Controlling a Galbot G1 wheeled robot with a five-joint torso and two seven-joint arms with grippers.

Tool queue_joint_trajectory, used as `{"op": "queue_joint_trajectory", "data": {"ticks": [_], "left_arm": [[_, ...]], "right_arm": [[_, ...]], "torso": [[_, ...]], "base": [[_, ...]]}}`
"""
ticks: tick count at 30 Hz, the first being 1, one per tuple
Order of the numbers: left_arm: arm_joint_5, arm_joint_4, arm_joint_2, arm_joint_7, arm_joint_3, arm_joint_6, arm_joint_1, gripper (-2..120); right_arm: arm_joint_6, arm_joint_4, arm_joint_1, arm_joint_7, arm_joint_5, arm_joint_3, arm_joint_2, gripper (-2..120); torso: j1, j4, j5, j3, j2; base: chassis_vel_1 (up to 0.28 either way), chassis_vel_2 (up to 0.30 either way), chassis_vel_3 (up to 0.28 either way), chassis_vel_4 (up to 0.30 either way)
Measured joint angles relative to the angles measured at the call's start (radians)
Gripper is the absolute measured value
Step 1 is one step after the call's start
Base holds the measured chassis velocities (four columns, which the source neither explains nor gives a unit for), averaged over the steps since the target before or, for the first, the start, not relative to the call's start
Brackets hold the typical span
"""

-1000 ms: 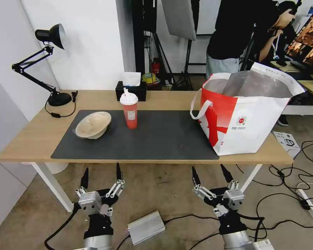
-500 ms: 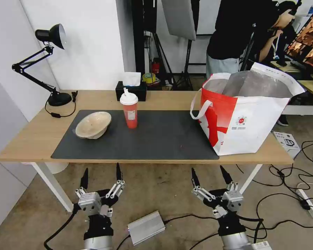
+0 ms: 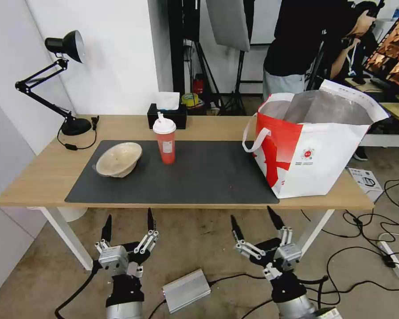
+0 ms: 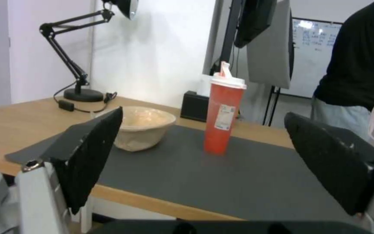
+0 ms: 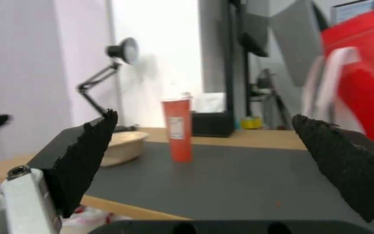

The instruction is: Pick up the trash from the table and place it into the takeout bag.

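Two grippers, left (image 3: 127, 222) and right (image 3: 253, 217), spread and empty, below the table (image 3: 40, 177) edge; cup (image 3: 165, 138) and bowl (image 3: 119, 158) beyond left, bag (image 3: 314, 150) beyond right.

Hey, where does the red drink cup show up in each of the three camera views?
Head view: red drink cup stands on the dark grey mat, right of the beige pulp bowl.
Left wrist view: cup near centre, between the open fingers.
Right wrist view: cup near centre.
Shared landmark: black tissue box behind the cup.
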State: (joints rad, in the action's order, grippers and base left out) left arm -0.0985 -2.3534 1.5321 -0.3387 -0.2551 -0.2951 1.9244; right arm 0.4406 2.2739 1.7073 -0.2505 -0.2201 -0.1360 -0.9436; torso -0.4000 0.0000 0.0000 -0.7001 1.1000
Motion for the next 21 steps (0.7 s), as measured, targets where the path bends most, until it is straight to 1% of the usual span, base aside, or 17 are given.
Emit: {"op": "queue_joint_trajectory", "data": {"ticks": [2, 3, 9, 12, 15, 16, 19, 21], "left_arm": [[0.0, 0.0, 0.003, 0.0, 0.0, 0.0, 0.0, 100], [0.0, 0.0, 0.005, 0.001, -0.001, 0.0, -0.001, 100], [0.0, 0.002, 0.008, 0.002, -0.002, 0.0, -0.003, 100], [0.0, 0.002, 0.012, 0.002, -0.005, -0.001, -0.005, 100], [0.0, 0.002, 0.012, 0.002, -0.006, -0.001, -0.005, 100], [0.0, 0.002, 0.012, 0.003, -0.007, -0.001, -0.005, 100], [0.001, 0.002, 0.012, 0.004, -0.008, -0.001, -0.005, 100], [0.003, 0.002, 0.011, 0.004, -0.01, -0.001, -0.006, 100]], "right_arm": [[0.004, 0.001, -0.031, 0.065, -0.045, 0.002, 0.02, 100], [0.004, 0.001, -0.051, 0.077, -0.055, 0.003, 0.028, 100], [0.0, 0.004, -0.099, 0.101, -0.09, 0.011, 0.058, 100], [-0.029, 0.015, -0.154, 0.13, -0.158, 0.017, 0.095, 100], [-0.044, 0.018, -0.182, 0.143, -0.19, 0.02, 0.109, 100], [-0.067, 0.024, -0.222, 0.159, -0.237, 0.024, 0.131, 100], [-0.091, 0.028, -0.255, 0.172, -0.275, 0.025, 0.15, 100], [-0.124, 0.03, -0.295, 0.19, -0.328, 0.025, 0.175, 100]], "torso": [[0.0, 0.0001, 0.0, 0.0, 0.0], [0.0, -0.0001, 0.0, 0.0, 0.0], [0.0, 0.0, 0.0, 0.0, 0.0], [0.0, -0.0001, 0.0, 0.0, 0.0], [0.0, -0.0001, 0.0001, 0.0, 0.0], [0.0, 0.0001, 0.0001, 0.0, 0.0], [0.0, 0.0001, 0.0, 0.0, 0.0], [0.0, 0.0, 0.0001, 0.0, 0.0]], "base": [[0.0, 0.0, 0.0, 0.0], [0.0, 0.0, 0.0, 0.0], [0.0, 0.0, 0.0, 0.0], [0.0, 0.0, 0.0, 0.0], [0.0, 0.0, 0.0, 0.0], [0.0, 0.0, 0.0, 0.0], [0.0, 0.0, 0.0, 0.0], [0.0, 0.0, 0.0, 0.0]]}}
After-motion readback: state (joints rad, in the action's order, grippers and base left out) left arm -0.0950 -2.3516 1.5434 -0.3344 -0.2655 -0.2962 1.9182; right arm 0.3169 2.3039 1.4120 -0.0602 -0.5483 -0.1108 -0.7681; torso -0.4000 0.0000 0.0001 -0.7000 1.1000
